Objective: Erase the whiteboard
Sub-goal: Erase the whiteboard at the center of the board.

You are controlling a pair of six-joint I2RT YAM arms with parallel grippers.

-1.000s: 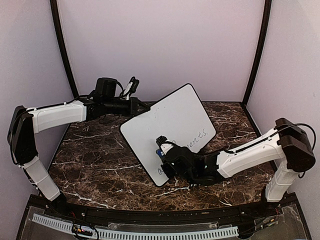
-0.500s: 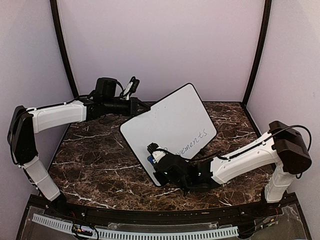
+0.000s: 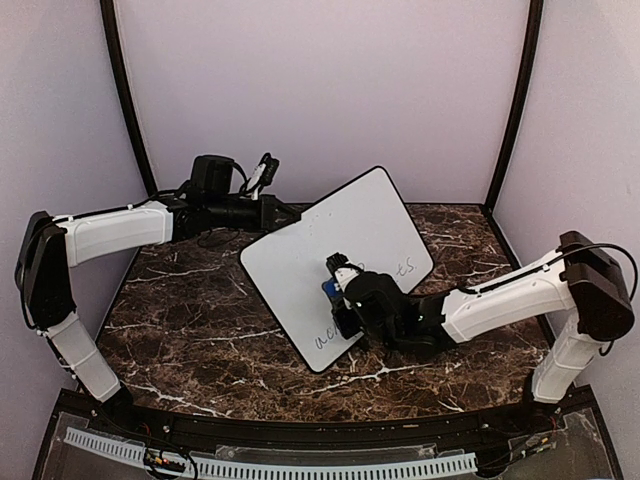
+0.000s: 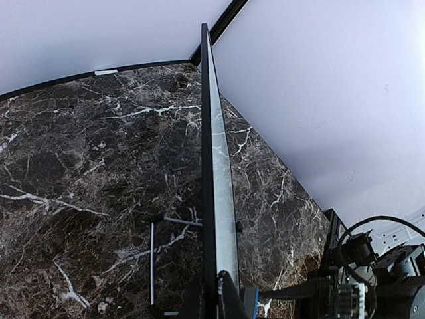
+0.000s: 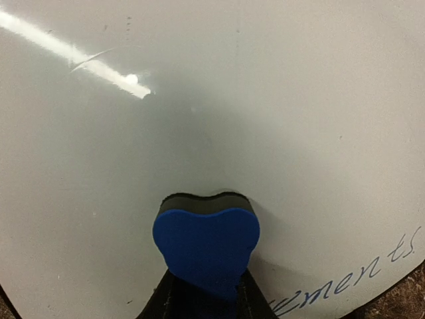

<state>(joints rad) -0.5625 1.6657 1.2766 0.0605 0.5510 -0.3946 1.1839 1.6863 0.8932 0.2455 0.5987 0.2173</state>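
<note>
Blue eraser (image 3: 331, 290) against tilted whiteboard (image 3: 305, 250)

eraser (image 5: 206, 242) on whiteboard (image 3: 320, 245) front; l gripper (image 3: 288, 213) at its back-left edge

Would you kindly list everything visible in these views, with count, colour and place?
whiteboard: one, white with thin black frame, held tilted over the table's middle
handwriting: blue-grey, along the board's lower edge
eraser: one, blue with dark pad, pressed on the board's face
table: one, dark brown marble, white veins
walls: pale lilac, behind and beside
left pincer: one, black, shut on the whiteboard's edge
right pincer: one, black, shut on the eraser
</note>
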